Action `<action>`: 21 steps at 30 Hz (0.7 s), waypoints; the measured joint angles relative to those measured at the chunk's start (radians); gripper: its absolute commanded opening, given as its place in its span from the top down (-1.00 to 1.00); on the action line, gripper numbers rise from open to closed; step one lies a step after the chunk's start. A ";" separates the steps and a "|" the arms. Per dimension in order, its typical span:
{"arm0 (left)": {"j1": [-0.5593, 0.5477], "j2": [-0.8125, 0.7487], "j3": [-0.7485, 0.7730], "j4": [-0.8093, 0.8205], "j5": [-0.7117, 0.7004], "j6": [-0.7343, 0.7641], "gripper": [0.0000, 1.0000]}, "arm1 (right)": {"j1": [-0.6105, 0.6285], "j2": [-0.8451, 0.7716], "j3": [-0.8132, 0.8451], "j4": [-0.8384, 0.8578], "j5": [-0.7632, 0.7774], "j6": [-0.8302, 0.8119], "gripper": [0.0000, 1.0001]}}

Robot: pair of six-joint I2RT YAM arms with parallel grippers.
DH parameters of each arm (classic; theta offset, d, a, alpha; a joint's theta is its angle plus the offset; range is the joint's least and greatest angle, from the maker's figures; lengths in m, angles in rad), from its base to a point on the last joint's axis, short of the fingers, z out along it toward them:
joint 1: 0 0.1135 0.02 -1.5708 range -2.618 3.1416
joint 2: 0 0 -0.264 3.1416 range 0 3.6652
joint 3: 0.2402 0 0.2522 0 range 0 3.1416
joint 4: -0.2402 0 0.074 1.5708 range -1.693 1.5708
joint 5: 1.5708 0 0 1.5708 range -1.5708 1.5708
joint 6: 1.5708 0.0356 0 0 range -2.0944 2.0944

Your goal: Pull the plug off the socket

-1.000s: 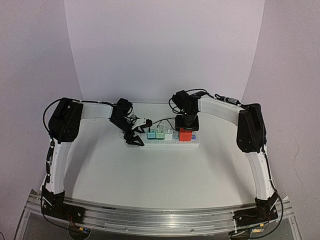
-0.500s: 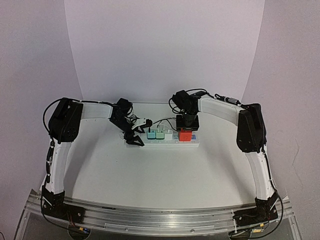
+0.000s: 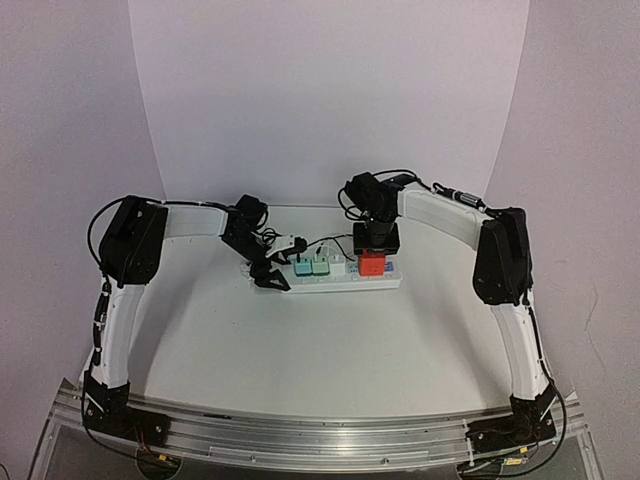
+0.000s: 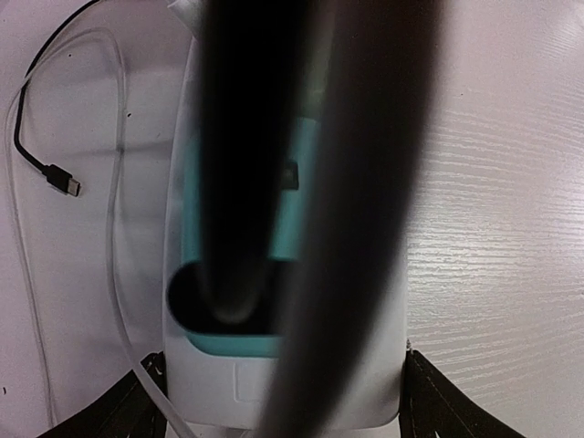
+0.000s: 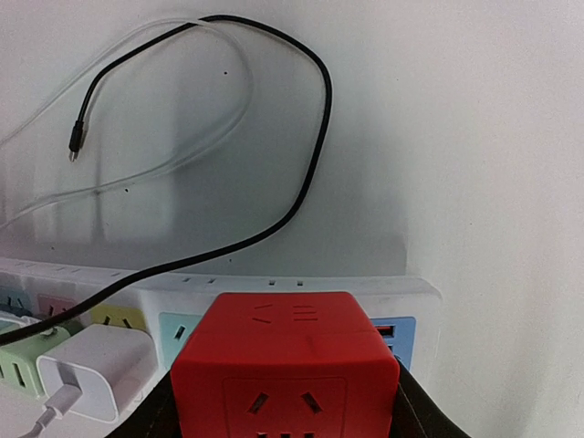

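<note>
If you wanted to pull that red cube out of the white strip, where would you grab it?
Take the red cube plug by two opposite flat sides, coming straight down from above. It stands upright on the power strip, boxy and clear on top, so it should lift straight out.

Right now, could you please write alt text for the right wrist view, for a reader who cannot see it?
A red cube plug sits in a white power strip, hugged on both sides by the right gripper's fingers. A white charger and a green plug sit left of it; a black cable loops over the white table behind.
</note>
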 measured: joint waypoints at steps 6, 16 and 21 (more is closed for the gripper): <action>-0.005 0.002 0.011 -0.011 -0.016 0.001 1.00 | 0.001 0.000 0.011 -0.012 0.003 -0.001 1.00; -0.014 0.018 0.064 -0.067 -0.079 0.003 1.00 | -0.007 0.059 0.073 -0.025 -0.015 0.013 1.00; -0.025 0.021 0.081 -0.095 -0.115 0.008 1.00 | -0.018 0.082 0.091 -0.031 -0.048 0.050 1.00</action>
